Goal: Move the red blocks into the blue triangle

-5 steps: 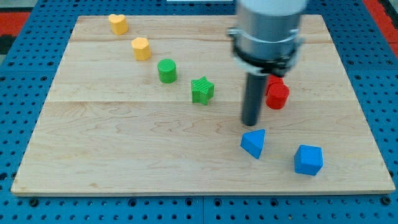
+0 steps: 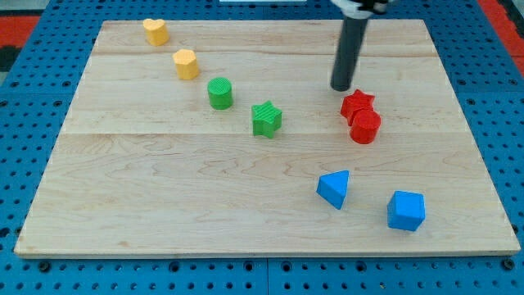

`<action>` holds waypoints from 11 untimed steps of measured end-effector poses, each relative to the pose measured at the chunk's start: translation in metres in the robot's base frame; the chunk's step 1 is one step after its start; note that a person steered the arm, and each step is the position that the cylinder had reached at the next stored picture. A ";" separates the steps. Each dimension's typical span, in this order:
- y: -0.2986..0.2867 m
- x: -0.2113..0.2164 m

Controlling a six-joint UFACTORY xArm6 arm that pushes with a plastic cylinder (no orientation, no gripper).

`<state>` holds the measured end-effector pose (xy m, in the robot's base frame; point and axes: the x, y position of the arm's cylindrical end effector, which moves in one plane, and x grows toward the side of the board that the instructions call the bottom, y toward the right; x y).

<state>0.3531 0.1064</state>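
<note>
A red star block (image 2: 357, 104) and a red cylinder block (image 2: 365, 127) touch each other at the view's right of centre. The blue triangle block (image 2: 334, 188) lies below them, toward the view's bottom. My tip (image 2: 341, 88) stands just above and left of the red star, close to it but apart by a small gap. The rod rises out of the view's top.
A blue cube (image 2: 406, 211) sits right of the blue triangle. A green star (image 2: 266, 119), a green cylinder (image 2: 219, 93) and two yellow blocks (image 2: 186, 64) (image 2: 155, 31) run in a diagonal line toward the view's top left on the wooden board (image 2: 164, 205).
My tip has moved from just above the blue triangle up toward the view's top, past the red blocks. The red star, hidden before by the arm, now shows. No block has moved.
</note>
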 end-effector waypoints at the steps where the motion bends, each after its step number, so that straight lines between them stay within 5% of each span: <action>1: 0.024 0.037; 3: 0.009 0.001; 5: 0.034 0.043; 8: 0.022 0.038; 11: 0.103 0.026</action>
<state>0.3791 0.2097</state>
